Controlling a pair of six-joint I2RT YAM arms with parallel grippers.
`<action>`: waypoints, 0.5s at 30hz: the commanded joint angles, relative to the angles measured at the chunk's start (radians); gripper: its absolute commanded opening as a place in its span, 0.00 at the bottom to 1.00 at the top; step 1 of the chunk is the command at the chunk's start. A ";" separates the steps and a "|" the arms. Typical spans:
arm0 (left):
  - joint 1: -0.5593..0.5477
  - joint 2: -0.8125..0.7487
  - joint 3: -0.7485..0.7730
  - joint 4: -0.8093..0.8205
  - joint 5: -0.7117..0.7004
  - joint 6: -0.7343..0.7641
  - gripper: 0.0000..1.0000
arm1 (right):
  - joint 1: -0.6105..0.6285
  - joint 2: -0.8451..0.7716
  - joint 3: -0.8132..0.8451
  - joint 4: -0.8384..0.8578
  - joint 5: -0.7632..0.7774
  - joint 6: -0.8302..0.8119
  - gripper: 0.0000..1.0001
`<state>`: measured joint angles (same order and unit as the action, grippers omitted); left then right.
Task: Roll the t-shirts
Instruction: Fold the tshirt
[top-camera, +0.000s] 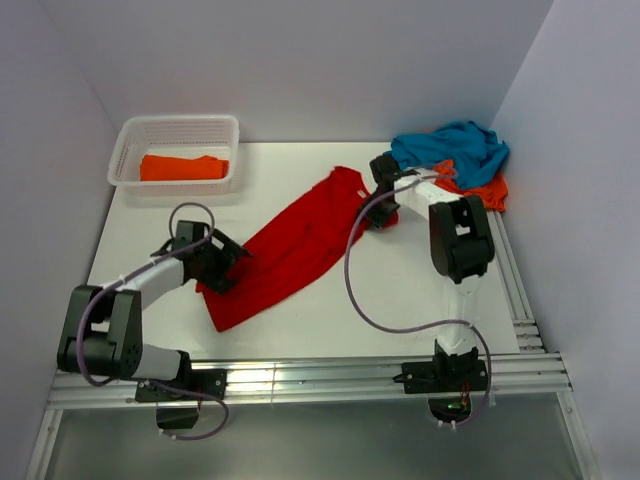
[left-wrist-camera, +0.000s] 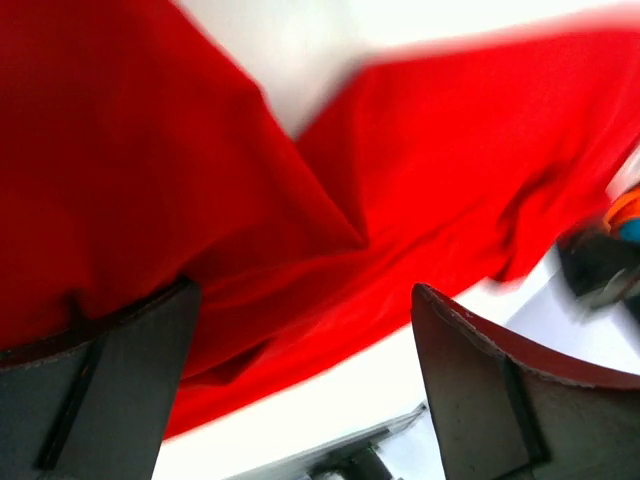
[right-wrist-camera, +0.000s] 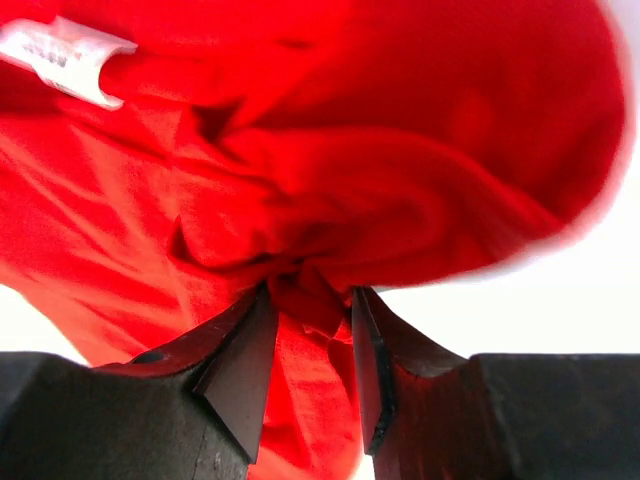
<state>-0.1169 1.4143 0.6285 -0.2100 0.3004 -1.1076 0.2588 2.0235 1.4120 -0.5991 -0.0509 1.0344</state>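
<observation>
The red t-shirt (top-camera: 295, 245) lies stretched out diagonally across the white table. My left gripper (top-camera: 228, 265) is at its lower left end and stands open (left-wrist-camera: 305, 290). One finger is over the red cloth (left-wrist-camera: 150, 150), and bare table shows between the jaws. My right gripper (top-camera: 380, 215) is at the upper right end, shut (right-wrist-camera: 310, 300) on a gathered bunch of the red cloth (right-wrist-camera: 400, 180) near its white neck label (right-wrist-camera: 65, 55). A teal t-shirt (top-camera: 450, 145) is piled on an orange t-shirt (top-camera: 482, 190) at the back right. Another orange t-shirt (top-camera: 183, 167) lies folded in the basket.
The white lattice basket (top-camera: 130, 135) stands at the back left corner. Aluminium rails run along the front edge (top-camera: 300, 375) and the right side (top-camera: 515, 290). Pale walls enclose the table on the left, back and right.
</observation>
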 joint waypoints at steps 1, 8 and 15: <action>-0.156 -0.067 -0.058 -0.019 -0.099 -0.289 0.94 | 0.010 0.160 0.224 0.073 0.000 -0.034 0.43; -0.443 -0.064 0.055 -0.091 -0.159 -0.549 0.95 | 0.013 0.506 0.776 0.139 -0.104 0.007 0.49; -0.359 -0.231 0.189 -0.524 -0.270 -0.322 1.00 | -0.033 0.402 0.722 0.263 -0.158 -0.040 0.67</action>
<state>-0.5381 1.2942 0.7757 -0.4816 0.1299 -1.5093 0.2565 2.5557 2.2055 -0.4198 -0.1692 1.0275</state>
